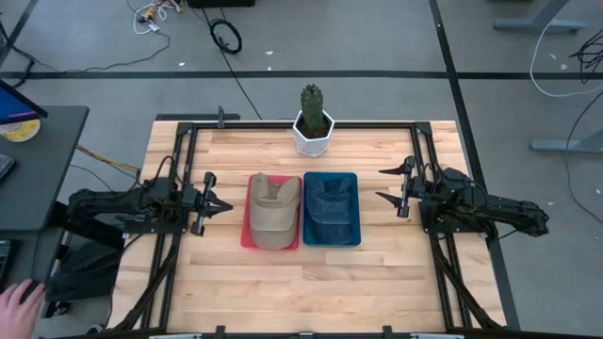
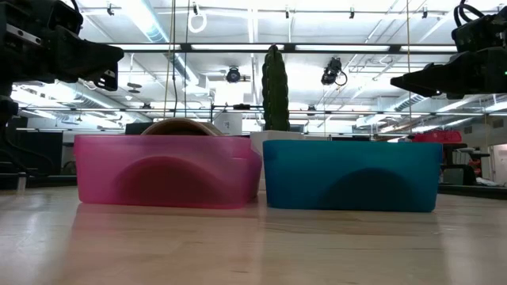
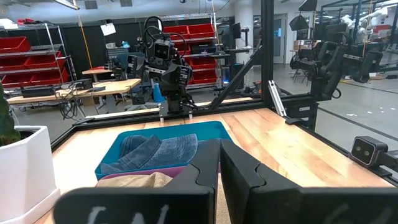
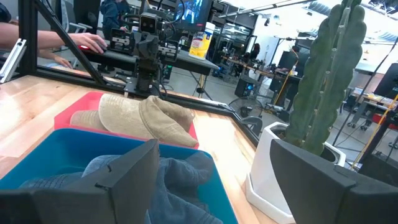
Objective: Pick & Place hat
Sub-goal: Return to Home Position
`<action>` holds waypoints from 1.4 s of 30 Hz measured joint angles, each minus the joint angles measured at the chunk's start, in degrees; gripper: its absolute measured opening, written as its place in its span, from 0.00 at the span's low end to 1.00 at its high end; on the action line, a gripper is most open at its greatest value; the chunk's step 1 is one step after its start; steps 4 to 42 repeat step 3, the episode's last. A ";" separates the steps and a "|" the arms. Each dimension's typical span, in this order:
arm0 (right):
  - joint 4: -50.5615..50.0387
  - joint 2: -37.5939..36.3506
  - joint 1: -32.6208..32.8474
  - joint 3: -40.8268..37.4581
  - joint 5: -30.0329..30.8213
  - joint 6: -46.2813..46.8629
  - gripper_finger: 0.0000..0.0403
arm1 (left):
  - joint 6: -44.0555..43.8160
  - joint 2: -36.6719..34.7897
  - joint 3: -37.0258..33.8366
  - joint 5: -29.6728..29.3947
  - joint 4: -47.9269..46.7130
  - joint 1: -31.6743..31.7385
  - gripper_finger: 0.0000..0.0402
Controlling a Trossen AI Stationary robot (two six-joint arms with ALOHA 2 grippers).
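Note:
A tan hat (image 1: 273, 212) lies in a pink bin (image 1: 245, 237) at the table's middle; its crown shows above the bin wall (image 2: 182, 127). Beside it, a blue denim hat (image 1: 330, 207) lies in a blue bin (image 1: 356, 235). My left gripper (image 1: 229, 204) hovers above the table just left of the pink bin, pointing at it, fingers shut (image 3: 219, 165). My right gripper (image 1: 382, 185) hovers to the right of the blue bin, pointing at it, fingers open (image 4: 214, 149). Neither touches anything.
A cactus in a white pot (image 1: 314, 127) stands at the far edge behind the bins. A black frame (image 1: 283, 125) runs along the table's far and side edges. Bare wood (image 1: 301, 292) lies between the bins and the near edge. A person's hand (image 1: 19, 303) shows off the table, lower left.

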 joint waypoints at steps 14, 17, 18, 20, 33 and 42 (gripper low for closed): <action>-0.01 0.00 -0.01 0.00 -0.01 0.00 0.77 | 0.02 0.00 0.00 0.00 -0.02 -0.01 0.05; -0.01 0.00 -0.01 0.00 -0.01 0.00 0.77 | 0.02 0.00 0.00 0.00 -0.02 -0.01 0.05; -0.01 0.00 -0.01 0.00 -0.01 0.00 0.77 | 0.02 0.00 0.00 0.00 -0.02 -0.01 0.05; -0.01 0.00 -0.01 0.00 -0.01 0.00 0.77 | 0.02 0.00 0.00 0.00 -0.02 -0.01 0.05; -0.01 0.00 -0.01 0.00 -0.01 0.00 0.77 | 0.02 0.00 0.00 0.00 -0.02 -0.01 0.05; -0.01 0.00 -0.01 0.00 -0.01 0.00 0.77 | 0.02 0.00 0.00 0.00 -0.02 -0.01 0.05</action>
